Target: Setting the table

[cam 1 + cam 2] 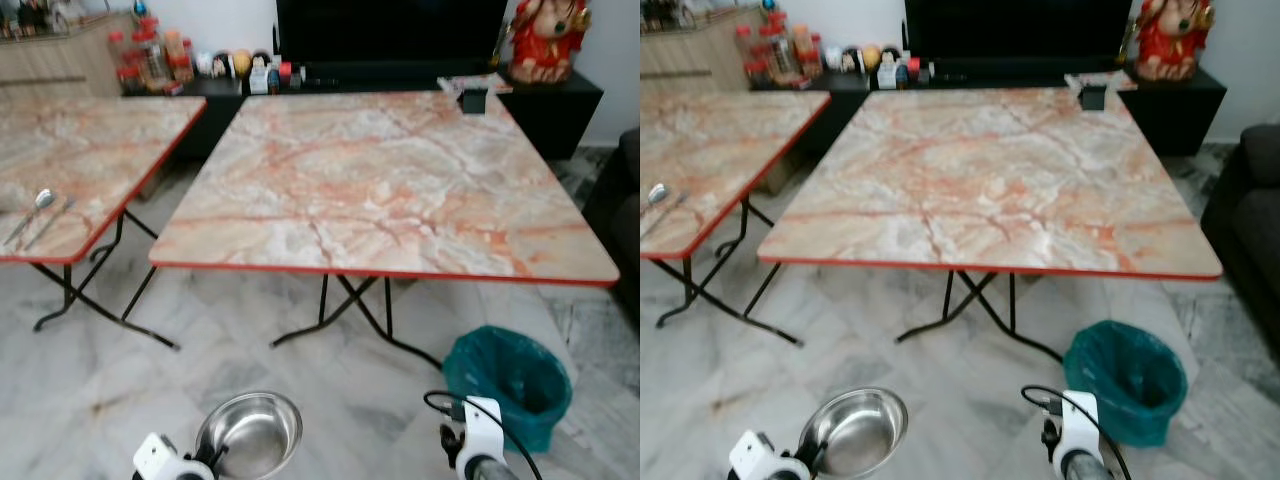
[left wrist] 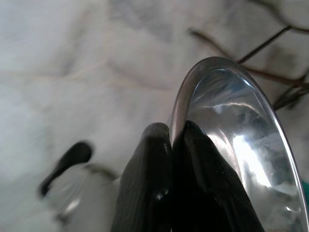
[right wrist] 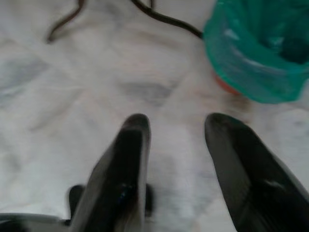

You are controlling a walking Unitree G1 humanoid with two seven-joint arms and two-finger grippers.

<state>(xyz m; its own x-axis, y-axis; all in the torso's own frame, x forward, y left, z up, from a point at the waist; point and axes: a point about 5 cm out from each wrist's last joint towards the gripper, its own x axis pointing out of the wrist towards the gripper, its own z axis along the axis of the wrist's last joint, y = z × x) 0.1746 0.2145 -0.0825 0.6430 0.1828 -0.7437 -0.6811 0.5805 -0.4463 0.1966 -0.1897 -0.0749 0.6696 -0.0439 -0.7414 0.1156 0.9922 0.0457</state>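
A shiny steel bowl (image 1: 250, 432) hangs low over the marble floor, in front of the big marble-top table (image 1: 380, 190). My left gripper (image 2: 173, 137) is shut on the bowl's rim (image 2: 193, 82), one finger on each side of it. My right gripper (image 3: 176, 125) is open and holds nothing, pointing down at the floor near the green bin (image 3: 260, 53). A spoon (image 1: 36, 208) and another utensil lie near the front edge of the second table (image 1: 90, 150) at the left.
The green-lined bin (image 1: 508, 382) stands on the floor at the right, by the big table's black folding legs (image 1: 350, 310). A dark TV stand (image 1: 400, 85) with bottles, jars and a red figurine runs along the back wall. A dark sofa (image 1: 1250, 220) is at the far right.
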